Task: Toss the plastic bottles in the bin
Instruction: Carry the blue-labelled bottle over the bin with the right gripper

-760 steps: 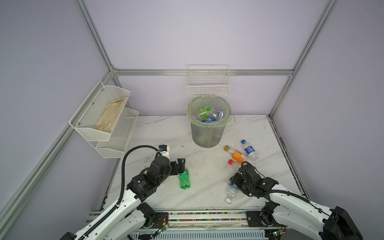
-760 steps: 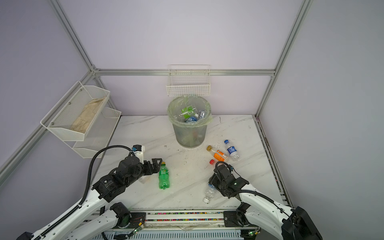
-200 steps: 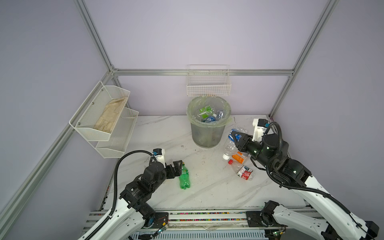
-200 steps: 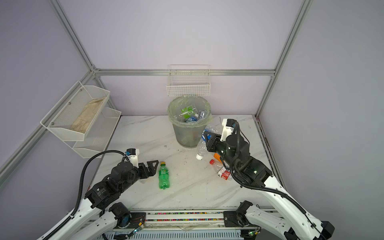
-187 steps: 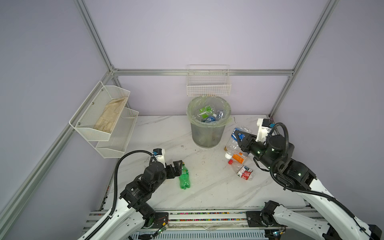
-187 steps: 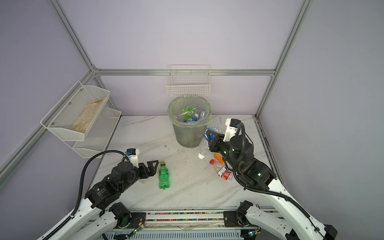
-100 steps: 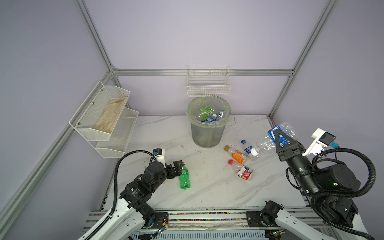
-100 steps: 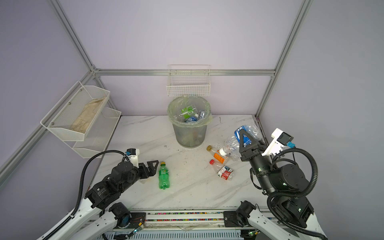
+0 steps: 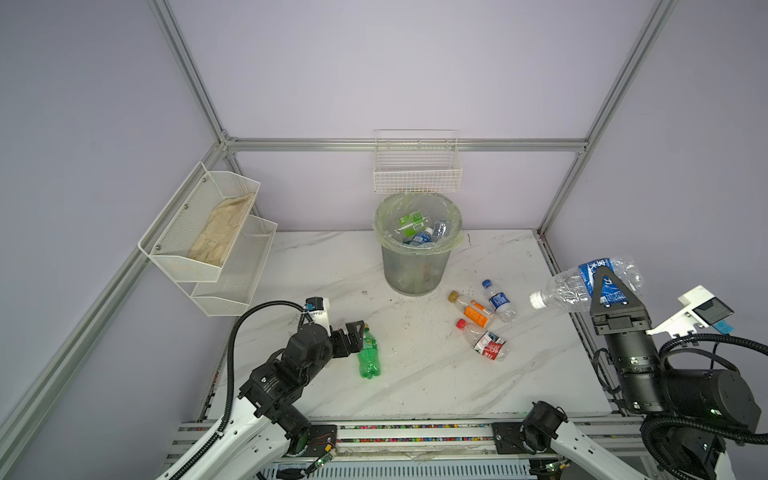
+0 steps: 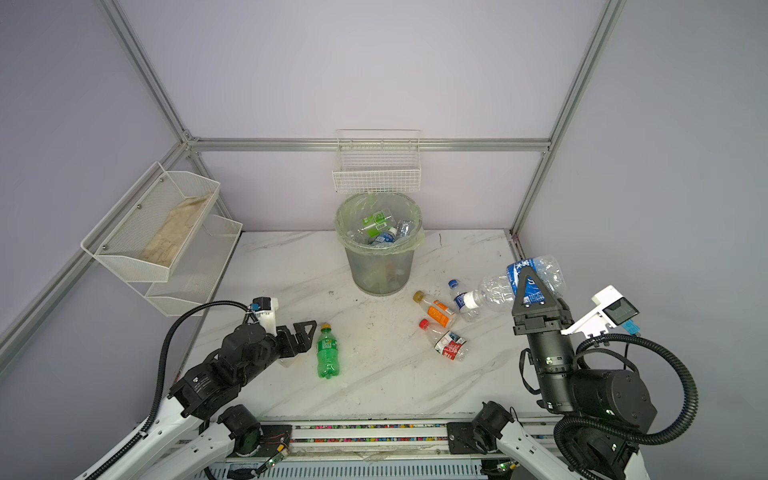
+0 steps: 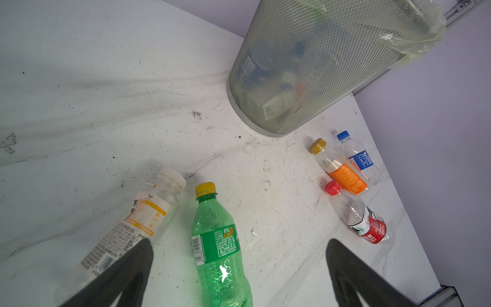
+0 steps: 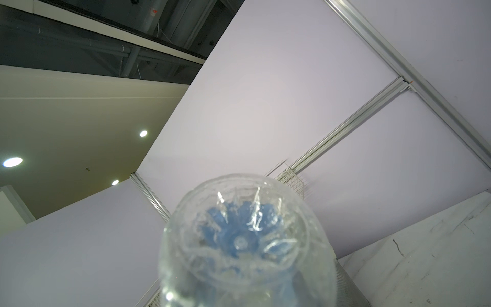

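My right gripper (image 9: 604, 276) (image 10: 528, 276) is raised high at the right, shut on a clear blue-label bottle (image 9: 582, 286) whose white cap points left. In the right wrist view that bottle's base (image 12: 244, 239) hides the jaws. The bin (image 9: 415, 270) (image 11: 305, 66) stands at the back with several bottles inside. My left gripper (image 10: 303, 332) (image 11: 239, 243) is open low over the table. The green bottle (image 9: 368, 353) (image 11: 216, 239) lies beyond its fingers. A white-capped bottle (image 11: 148, 212) lies partly under one finger. Orange-label (image 9: 473, 309), blue-label (image 9: 498, 301) and red-label (image 9: 484, 340) bottles lie right of the bin.
A white wire basket (image 9: 417, 172) hangs on the back wall just above the bin. A white two-tier mesh shelf (image 9: 208, 232) holding a cloth juts from the left wall. The table's right edge (image 9: 582, 332) runs beneath the raised right arm.
The right arm has swung from the front right of the table up and to the right, carrying the blue-label bottle. The left arm and the bottles on the table have not moved.
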You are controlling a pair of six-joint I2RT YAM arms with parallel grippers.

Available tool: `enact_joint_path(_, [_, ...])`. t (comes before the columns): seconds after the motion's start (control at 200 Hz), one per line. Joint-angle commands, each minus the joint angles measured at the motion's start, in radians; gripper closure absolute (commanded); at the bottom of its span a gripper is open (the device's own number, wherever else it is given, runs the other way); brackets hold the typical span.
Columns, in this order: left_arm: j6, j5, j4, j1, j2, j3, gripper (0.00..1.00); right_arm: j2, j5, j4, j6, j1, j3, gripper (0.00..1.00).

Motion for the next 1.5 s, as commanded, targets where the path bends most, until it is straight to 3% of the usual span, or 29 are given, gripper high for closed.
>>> enact_joint_path(0.0, [0.017,-0.015,0.012,0.001,-0.013,-0.026,0.00,0.042,0.013,0.063,-0.036,0.003,0.030,1.00])
enact_joint_path(0.24, [0.016,-0.015,-0.001,0.001,-0.025,-0.025,0.00,0.184,-0.085,0.112,-0.065,0.002,0.092,1.00])
enact_joint_path(0.62, [0.013,-0.026,-0.031,0.001,-0.077,-0.039,0.00,0.344,-0.143,0.126,-0.069,0.003,0.141,0.99])
enact_joint_path(1.495, [0.020,-0.032,-0.072,0.001,-0.147,-0.045,0.00,0.649,-0.199,0.190,-0.116,0.002,0.316,0.98])
